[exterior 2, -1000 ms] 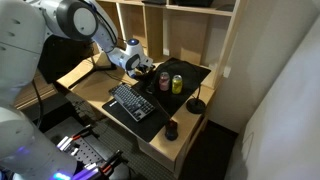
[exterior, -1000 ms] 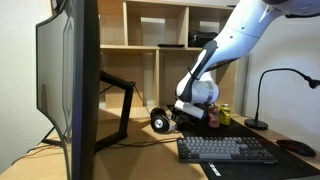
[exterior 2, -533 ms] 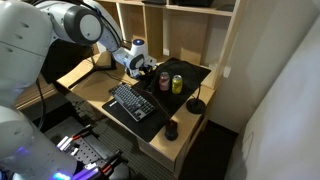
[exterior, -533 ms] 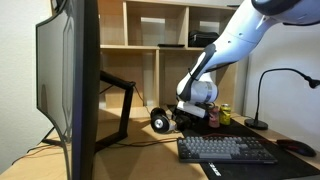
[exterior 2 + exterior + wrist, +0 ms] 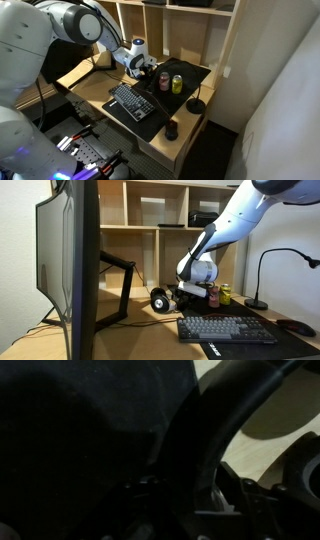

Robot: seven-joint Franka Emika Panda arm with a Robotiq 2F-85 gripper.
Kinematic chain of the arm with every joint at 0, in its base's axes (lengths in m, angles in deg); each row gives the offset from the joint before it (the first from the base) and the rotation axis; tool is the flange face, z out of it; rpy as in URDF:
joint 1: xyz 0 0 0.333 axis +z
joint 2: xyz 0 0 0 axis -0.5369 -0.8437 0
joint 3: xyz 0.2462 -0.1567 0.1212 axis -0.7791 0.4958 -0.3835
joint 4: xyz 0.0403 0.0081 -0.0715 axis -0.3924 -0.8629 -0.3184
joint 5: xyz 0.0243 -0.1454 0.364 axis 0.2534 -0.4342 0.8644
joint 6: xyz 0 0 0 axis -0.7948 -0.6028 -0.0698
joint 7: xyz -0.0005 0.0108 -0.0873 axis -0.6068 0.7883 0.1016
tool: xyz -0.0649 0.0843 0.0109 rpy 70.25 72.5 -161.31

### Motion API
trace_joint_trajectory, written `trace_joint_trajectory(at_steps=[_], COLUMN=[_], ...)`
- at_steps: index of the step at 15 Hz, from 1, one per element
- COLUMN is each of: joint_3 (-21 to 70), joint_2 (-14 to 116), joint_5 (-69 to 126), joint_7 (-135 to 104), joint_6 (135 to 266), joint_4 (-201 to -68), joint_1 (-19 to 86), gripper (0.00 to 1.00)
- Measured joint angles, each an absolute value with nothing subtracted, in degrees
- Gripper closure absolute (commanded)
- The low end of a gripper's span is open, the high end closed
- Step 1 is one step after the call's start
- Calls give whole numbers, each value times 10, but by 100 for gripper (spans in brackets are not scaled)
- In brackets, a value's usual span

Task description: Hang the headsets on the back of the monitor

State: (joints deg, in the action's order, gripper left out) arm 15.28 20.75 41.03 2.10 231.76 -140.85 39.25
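The headsets [image 5: 159, 300] lie on the wooden desk, one silver-ringed earcup facing out, behind the monitor's black support arm. The monitor [image 5: 72, 265] stands large and dark at the left, seen from the side. My gripper [image 5: 186, 296] is down at the headsets, right beside that earcup; in an exterior view the gripper [image 5: 141, 64] sits over the black headsets [image 5: 147, 72]. The wrist view is nearly all dark, with a curved black headband [image 5: 215, 430] filling it close up. How the jaws stand around it is not visible.
A black keyboard [image 5: 226, 330] lies on a dark mat [image 5: 190, 72] in front. Two drink cans [image 5: 171, 82] stand just beyond the headsets. A gooseneck lamp [image 5: 268, 272] stands at the desk's far side. Wooden shelves [image 5: 160, 220] rise behind.
My arm shifted slightly over the headsets between the earliest frames and half a second ago. Now my gripper is closing.
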Motion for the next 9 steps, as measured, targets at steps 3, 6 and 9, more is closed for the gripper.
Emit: trace_joint_trajectory(at_steps=[3, 6, 9], joint_3=[151, 141, 134], joint_2=[208, 208, 209], joint_5=[410, 410, 410], joint_7=[7, -14, -36], joint_6=[2318, 2319, 2323], joint_4=[-1409, -1413, -1417], joint_1=[392, 391, 392], gripper=[95, 96, 96])
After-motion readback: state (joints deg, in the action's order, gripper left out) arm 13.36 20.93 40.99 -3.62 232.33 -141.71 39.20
